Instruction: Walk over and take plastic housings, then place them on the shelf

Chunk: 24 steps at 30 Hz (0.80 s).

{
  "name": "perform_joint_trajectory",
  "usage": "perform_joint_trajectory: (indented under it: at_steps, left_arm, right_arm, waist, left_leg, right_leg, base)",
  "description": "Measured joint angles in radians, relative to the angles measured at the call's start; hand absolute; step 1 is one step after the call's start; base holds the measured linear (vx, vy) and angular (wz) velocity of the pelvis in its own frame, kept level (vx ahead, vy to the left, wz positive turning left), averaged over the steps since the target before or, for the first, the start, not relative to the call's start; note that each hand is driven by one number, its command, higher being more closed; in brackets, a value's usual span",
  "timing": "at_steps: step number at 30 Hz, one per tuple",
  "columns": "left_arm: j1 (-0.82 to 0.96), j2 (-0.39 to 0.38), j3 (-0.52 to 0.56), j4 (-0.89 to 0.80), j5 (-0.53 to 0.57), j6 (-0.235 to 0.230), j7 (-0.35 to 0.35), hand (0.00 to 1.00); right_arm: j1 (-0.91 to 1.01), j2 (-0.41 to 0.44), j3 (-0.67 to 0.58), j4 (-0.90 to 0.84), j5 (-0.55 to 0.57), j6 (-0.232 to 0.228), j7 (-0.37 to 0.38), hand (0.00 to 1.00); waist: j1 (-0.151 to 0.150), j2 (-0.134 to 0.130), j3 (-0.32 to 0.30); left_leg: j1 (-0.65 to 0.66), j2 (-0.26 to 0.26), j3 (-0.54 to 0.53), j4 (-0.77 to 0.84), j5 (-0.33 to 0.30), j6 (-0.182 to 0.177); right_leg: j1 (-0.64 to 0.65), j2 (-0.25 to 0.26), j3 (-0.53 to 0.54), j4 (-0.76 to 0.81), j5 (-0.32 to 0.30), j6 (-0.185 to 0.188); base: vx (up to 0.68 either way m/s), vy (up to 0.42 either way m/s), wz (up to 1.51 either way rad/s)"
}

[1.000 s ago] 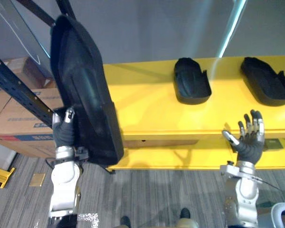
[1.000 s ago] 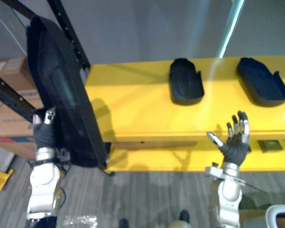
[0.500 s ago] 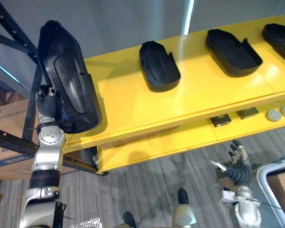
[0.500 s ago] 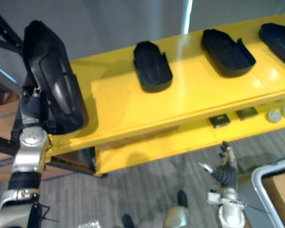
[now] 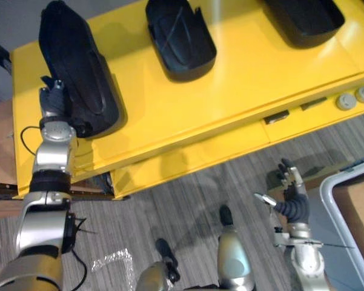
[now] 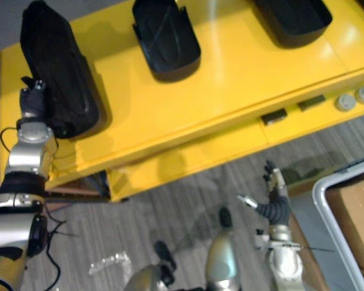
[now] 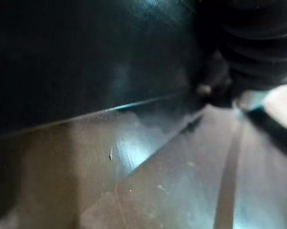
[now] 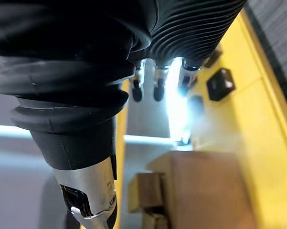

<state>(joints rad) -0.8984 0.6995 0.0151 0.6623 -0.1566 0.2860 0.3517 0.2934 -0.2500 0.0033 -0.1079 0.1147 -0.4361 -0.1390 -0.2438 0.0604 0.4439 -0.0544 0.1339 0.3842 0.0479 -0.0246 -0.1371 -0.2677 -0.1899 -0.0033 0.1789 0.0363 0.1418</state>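
At 10 o'clock in the head views, our left hand (image 5: 52,103) sits against the near end of the large black housing (image 5: 72,63), which lies lengthwise on the left end of the yellow shelf (image 5: 242,73). The housing hides the grasping side of this hand, and its wrist view is dark with the housing's surface, so we cannot tell whether the hand grips or rests loose. At 12 o'clock a second housing (image 5: 180,37), hollow side up, lies on the same board, well apart from the first. A third housing (image 5: 306,18) lies at 1 o'clock, cut by the top edge. Below the board's front lip, the lower shelf (image 5: 194,156) carries two grey discs (image 5: 346,102) at 3 o'clock. At 5 o'clock our right hand (image 5: 292,197) hangs over the grey plank floor (image 5: 169,206), spread wide with the thumb out, holding nothing. Just beside it, at 4 o'clock, a cardboard box (image 5: 358,212) sits inside a white-rimmed bin (image 5: 324,203).
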Motion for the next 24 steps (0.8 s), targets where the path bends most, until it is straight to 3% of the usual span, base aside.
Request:
perform_joint_trajectory:
  at_steps: [3, 15, 16, 24]
  left_arm:
    - [-0.048, 0.019, -0.001, 0.019, 0.005, 0.018, 0.002, 1.0]
    - [-0.174, 0.104, -0.132, 0.092, 0.059, 0.074, 0.014, 1.0]
    - [-0.184, 0.116, -0.149, 0.098, 0.059, 0.082, 0.007, 0.0]
    - [-0.204, 0.121, -0.152, 0.109, 0.059, 0.087, -0.012, 0.0]
  right_arm:
    - [-0.012, -0.001, 0.023, -0.002, 0.001, -0.007, -0.026, 0.0]
    - [-0.04, -0.004, 0.08, 0.015, 0.033, -0.021, -0.105, 0.0]
    - [-0.04, -0.004, 0.08, 0.015, 0.033, -0.022, -0.106, 0.0]
    - [-0.043, -0.006, 0.114, 0.052, 0.04, -0.024, -0.126, 0.0]
  waist:
    - [0.002, -0.009, 0.031]
    - [0.009, -0.023, 0.044]
    - [0.009, -0.028, 0.047]
    - [0.01, -0.032, 0.049]
  left_leg:
    - [-0.013, 0.0, -0.002, 0.005, 0.0, 0.0]
    - [-0.076, 0.01, -0.021, 0.033, 0.0, 0.0]
    - [-0.074, 0.01, -0.02, 0.033, 0.0, 0.0]
    - [-0.074, 0.011, -0.02, 0.035, 0.0, 0.0]
  right_leg:
    - [-0.019, -0.001, 0.002, 0.029, -0.012, -0.001]
    - [-0.08, -0.001, -0.012, 0.071, -0.02, -0.003]
    - [-0.08, -0.001, -0.01, 0.073, -0.02, -0.003]
    - [-0.079, -0.001, -0.011, 0.073, -0.02, -0.003]
  base:
    - [-0.03, -0.007, 0.03]
    - [-0.01, -0.011, 0.06]
    - [0.0, 0.0, 0.0]
    - [0.0, 0.0, 0.0]
